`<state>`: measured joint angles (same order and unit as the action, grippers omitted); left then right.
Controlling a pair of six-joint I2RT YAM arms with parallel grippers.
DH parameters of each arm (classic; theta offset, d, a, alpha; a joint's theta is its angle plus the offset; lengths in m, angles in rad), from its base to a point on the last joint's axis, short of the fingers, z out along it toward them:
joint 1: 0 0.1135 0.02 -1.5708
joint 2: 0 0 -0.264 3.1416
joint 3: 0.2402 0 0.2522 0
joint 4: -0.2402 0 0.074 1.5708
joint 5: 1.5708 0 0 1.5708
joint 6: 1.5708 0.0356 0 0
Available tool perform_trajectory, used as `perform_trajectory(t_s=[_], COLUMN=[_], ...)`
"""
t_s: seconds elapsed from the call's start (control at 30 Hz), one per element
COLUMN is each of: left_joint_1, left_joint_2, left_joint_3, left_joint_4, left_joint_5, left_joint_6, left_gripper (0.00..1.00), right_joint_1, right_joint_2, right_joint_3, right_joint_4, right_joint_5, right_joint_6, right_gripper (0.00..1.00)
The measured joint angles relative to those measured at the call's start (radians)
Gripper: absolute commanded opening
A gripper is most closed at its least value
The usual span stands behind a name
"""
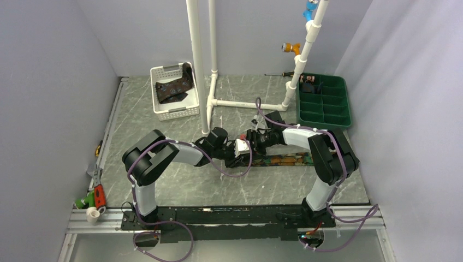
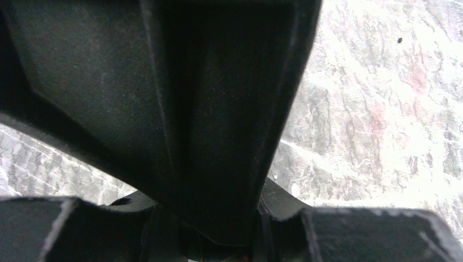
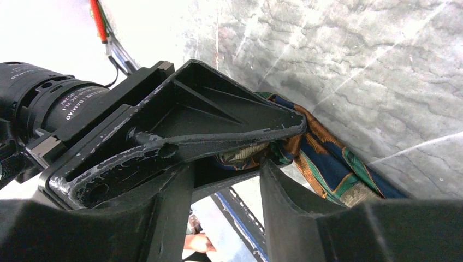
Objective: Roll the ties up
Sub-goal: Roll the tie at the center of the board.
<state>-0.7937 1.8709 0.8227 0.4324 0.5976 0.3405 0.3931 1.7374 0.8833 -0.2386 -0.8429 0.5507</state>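
Black plastic sits so close to the left wrist camera that most of that view is blocked. Only a speck of orange and green cloth is seen at the bottom edge, between that arm's own finger bases. From the right wrist, the left gripper (image 3: pixel 297 125) is seen side-on. Its two scuffed black fingers (image 3: pixel 218 109) are drawn narrow, and the bunched end of the tie (image 3: pixel 327 158) is caught at their tips. The right gripper (image 3: pixel 226 166) is set just above, its fingers (image 3: pixel 289 218) held partly apart with a gap between them. Whether the cloth is pressed by their tips cannot be told, since the tips are hidden behind the left fingers.

The tie, printed in orange and teal on a dark ground, is laid flat along the grey marbled table (image 1: pixel 180 180) and stretched from the two grippers toward the right arm. "DAMIAO" is printed in white on the round black motor (image 3: pixel 49 103) behind the left fingers; the smaller lettering beside it cannot be read.

Farther back, a second tie (image 1: pixel 174 87) is draped in a white basket (image 1: pixel 180 113). A white pipe frame (image 1: pixel 245 103) is stood at the middle, and a green compartment tray (image 1: pixel 323 101) is placed at the back right. Red-handled pliers (image 1: pixel 98 194) are seen at the near left edge.
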Motion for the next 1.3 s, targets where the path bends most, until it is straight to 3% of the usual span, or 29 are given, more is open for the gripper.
perform_trajectory(t_s=[0.07,0.2,0.23,0.47,0.67,1.03,1.3], left_joint_1=[0.000,0.000,0.000,0.000,-0.003,-0.002,0.007], left_joint_2=[0.000,0.001,0.001,0.001,0.001,0.004,0.003], left_joint_3=[0.000,0.000,0.000,0.000,0.002,0.005,-0.016], left_joint_4=[0.002,0.002,0.001,0.001,0.004,0.006,0.039], left_joint_5=[0.000,-0.001,-0.001,-0.004,-0.019,-0.014,0.010], left_joint_6=[-0.004,-0.005,-0.005,-0.005,-0.004,-0.001,0.010], left_gripper=[0.15,0.15,0.15,0.17,0.30,0.47,0.53], right_joint_1=[0.001,0.004,0.005,-0.002,-0.014,-0.040,-0.072], right_joint_2=[0.008,0.032,0.034,0.042,0.049,0.083,0.092], right_joint_3=[-0.002,-0.002,-0.002,0.034,0.066,0.100,0.103], right_joint_4=[0.014,0.026,0.028,-0.040,-0.117,-0.204,-0.240], right_joint_5=[-0.005,-0.006,-0.005,0.008,0.031,0.088,0.166], right_joint_6=[-0.002,-0.026,-0.033,-0.114,-0.179,-0.225,-0.237], right_gripper=[0.33,0.03,0.00,0.00,0.00,0.00,0.00])
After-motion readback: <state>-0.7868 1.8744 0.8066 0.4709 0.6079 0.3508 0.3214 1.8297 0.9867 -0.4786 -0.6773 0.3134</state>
